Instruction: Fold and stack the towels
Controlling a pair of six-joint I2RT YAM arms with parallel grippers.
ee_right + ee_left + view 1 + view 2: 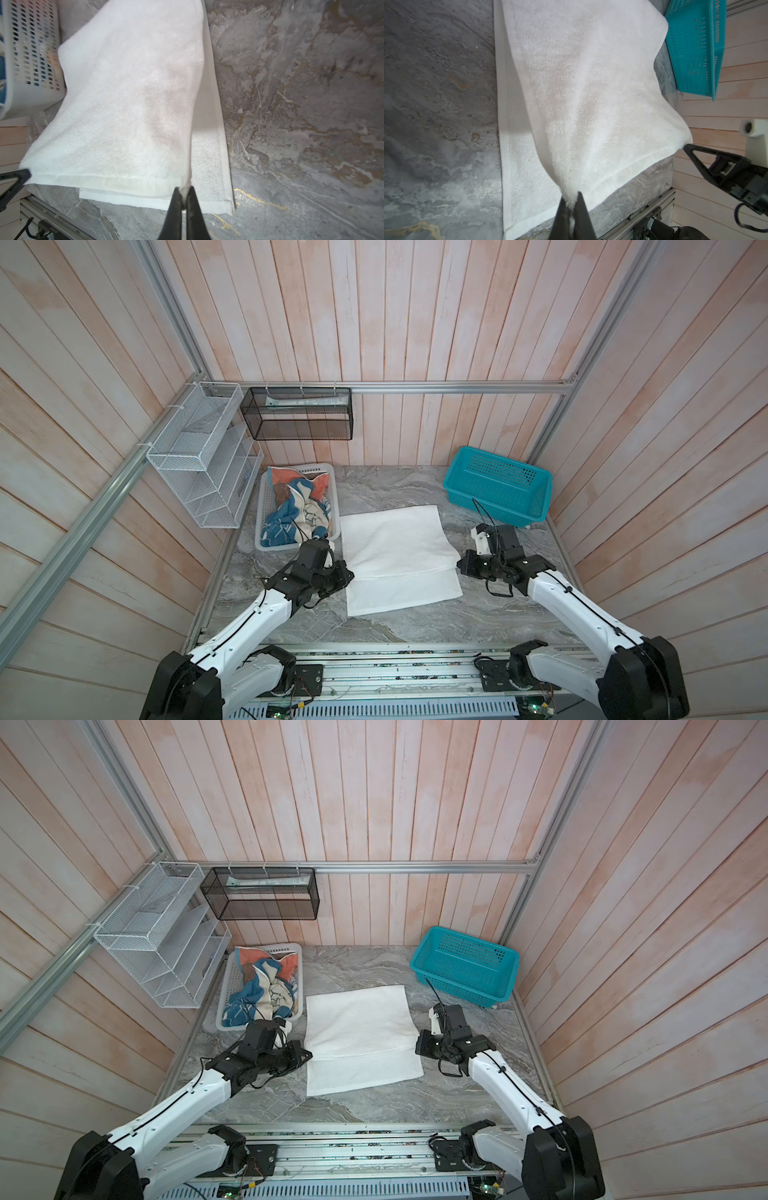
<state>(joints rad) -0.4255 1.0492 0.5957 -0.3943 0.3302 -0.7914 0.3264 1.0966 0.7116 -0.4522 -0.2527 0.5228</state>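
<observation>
A plain white towel (395, 543) (357, 1023) lies mid-table, its far half folded back over the near half, which rests flat on the marble. My left gripper (350, 572) (572, 199) is shut on the left corner of the raised edge. My right gripper (459, 566) (184, 193) is shut on the right corner, so the hem hangs stretched between them just above the lower layer. The other towels (295, 506) (262, 986), coral-orange and blue-cream, lie crumpled in a white basket (261, 514) at the back left.
A teal basket (486, 502) (695, 47) stands at the back right, close behind my right arm. A white wire rack (199, 456) and a black mesh shelf (297, 414) hang on the walls. A metal rail (395, 659) runs along the table's front edge.
</observation>
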